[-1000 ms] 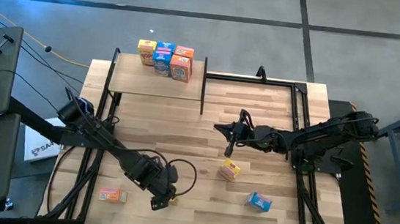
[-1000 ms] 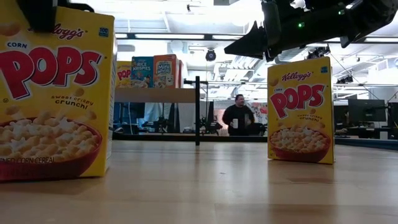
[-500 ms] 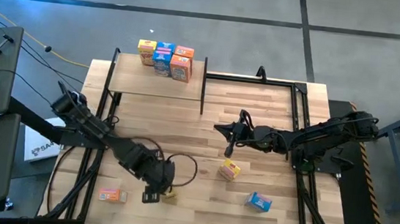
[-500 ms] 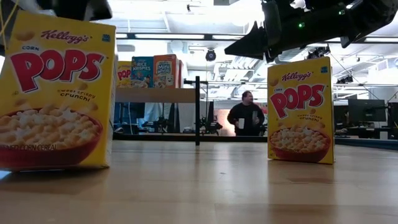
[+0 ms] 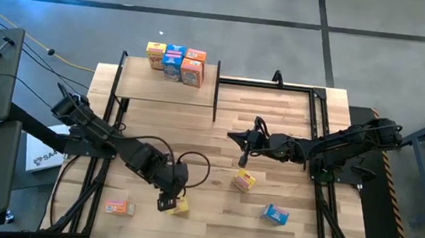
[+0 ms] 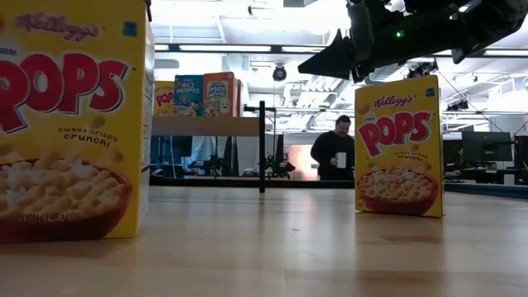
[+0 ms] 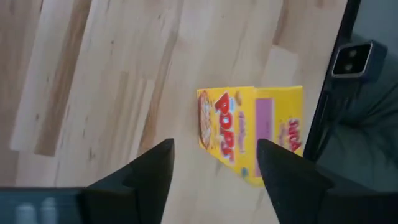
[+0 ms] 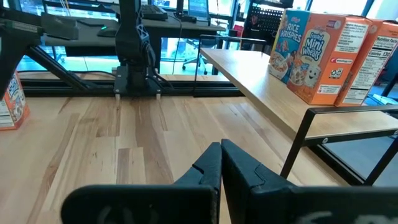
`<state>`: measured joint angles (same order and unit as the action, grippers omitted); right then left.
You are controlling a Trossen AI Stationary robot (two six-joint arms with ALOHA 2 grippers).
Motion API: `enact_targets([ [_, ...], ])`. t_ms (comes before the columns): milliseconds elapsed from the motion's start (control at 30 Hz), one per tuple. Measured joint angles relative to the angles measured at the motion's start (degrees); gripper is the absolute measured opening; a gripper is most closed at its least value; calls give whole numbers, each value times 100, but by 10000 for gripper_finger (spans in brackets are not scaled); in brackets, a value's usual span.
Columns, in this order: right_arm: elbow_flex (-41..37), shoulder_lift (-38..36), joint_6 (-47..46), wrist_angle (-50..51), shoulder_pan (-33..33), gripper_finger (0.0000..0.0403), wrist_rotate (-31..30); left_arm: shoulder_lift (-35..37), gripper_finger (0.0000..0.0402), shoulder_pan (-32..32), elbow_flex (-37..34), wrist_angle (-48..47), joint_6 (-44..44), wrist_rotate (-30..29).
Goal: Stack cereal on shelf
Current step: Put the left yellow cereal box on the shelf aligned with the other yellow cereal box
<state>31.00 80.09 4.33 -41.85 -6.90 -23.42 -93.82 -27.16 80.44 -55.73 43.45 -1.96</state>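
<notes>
A yellow Pops cereal box (image 7: 239, 130) stands upright on the table near its near edge, large in the low view (image 6: 70, 124) and small from above (image 5: 181, 206). My left gripper (image 5: 165, 201) hovers over it, open; its fingers (image 7: 152, 171) stand apart above the box's near side. My right gripper (image 5: 243, 159) is shut and waits in mid-air above a second yellow Pops box (image 5: 243, 181), which stands upright (image 6: 398, 146). The light-wood shelf (image 5: 164, 91) carries five boxes, one yellow, two blue and two orange (image 5: 174, 62), at its far edge.
An orange box (image 5: 116, 207) lies near the table's near-left corner and a blue box (image 5: 274, 214) near the right. A black metal frame (image 5: 318, 121) runs along the right side. A cable loop (image 5: 196, 172) trails by the left arm. A person (image 6: 334, 153) stands in the room behind.
My left gripper has shifted a little toward the table's far edge and risen. The yellow box under it tipped sideways and now stands upright again, closer to the table's near edge. The person in the room walked to the right.
</notes>
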Motion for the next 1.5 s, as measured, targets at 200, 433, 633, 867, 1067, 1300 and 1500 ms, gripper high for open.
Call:
enact_targets([
  [200,0,0,-60,57,0,0,2,0,275,-162,0,339,737,46],
  [433,0,0,-45,54,0,0,2,-96,294,-437,7,443,1372,-286],
  [633,2,0,-47,51,0,0,2,-435,294,-607,0,434,1487,-290],
  [867,2,0,-93,50,-1,0,114,-479,294,-631,-2,418,1347,-510],
  [1067,2,0,-93,46,0,0,146,-479,294,-633,-2,416,1149,-610],
  [1300,2,0,-60,45,-1,0,150,-479,294,-633,-2,304,1144,-719],
  [1500,2,0,-47,45,-1,0,155,-479,294,-643,0,348,1235,-627],
])
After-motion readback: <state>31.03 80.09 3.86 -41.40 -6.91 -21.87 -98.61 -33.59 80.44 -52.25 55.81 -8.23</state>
